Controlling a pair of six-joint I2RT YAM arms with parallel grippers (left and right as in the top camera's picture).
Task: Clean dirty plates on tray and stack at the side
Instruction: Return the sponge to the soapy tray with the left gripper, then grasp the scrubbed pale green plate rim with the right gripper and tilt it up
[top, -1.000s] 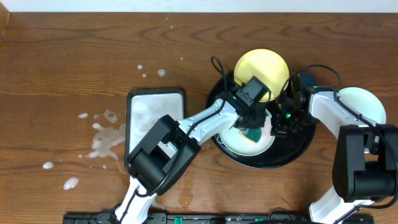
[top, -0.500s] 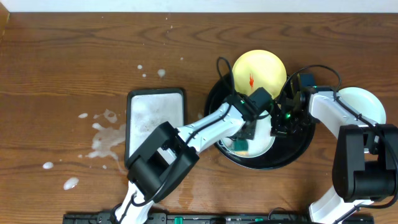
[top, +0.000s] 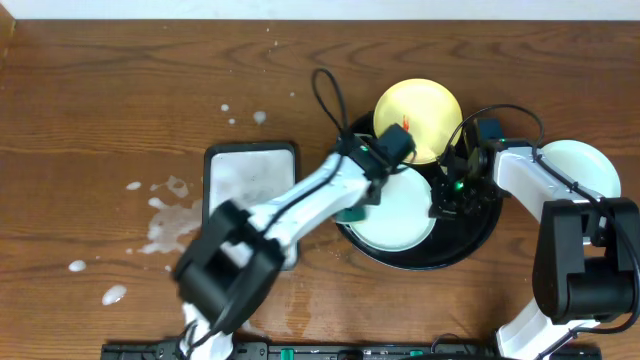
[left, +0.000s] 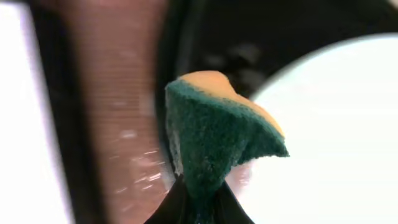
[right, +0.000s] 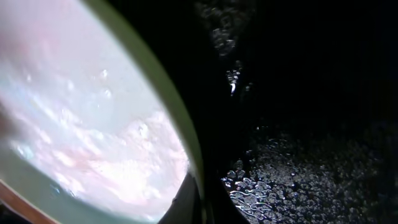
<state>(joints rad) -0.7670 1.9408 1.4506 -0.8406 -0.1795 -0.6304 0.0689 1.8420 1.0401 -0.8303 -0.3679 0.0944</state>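
The black tray (top: 478, 232) holds a mint-blue plate (top: 400, 212), wet and pale, and the pale yellow plate (top: 420, 112) with a red smear leans over its far rim. A second mint-blue plate (top: 585, 168) sits on the table right of the tray. My left gripper (top: 354, 208) is shut on a green and yellow sponge (left: 211, 137) at the tray's left rim, beside the plate (left: 336, 124). My right gripper (top: 445, 196) is shut on the right rim of the plate in the tray (right: 93, 124), the jaws (right: 200, 200) pinching its edge over the wet tray floor (right: 298, 155).
A white rectangular black-rimmed sponge dish (top: 250, 190) lies left of the tray and shows at the left edge of the left wrist view (left: 18, 124). Water and foam splashes (top: 165, 215) dot the wooden table (top: 120, 90) further left.
My left gripper has swept the sponge off the middle of the mint-blue plate to the tray's left rim, leaving the plate face uncovered. The right gripper has kept its hold.
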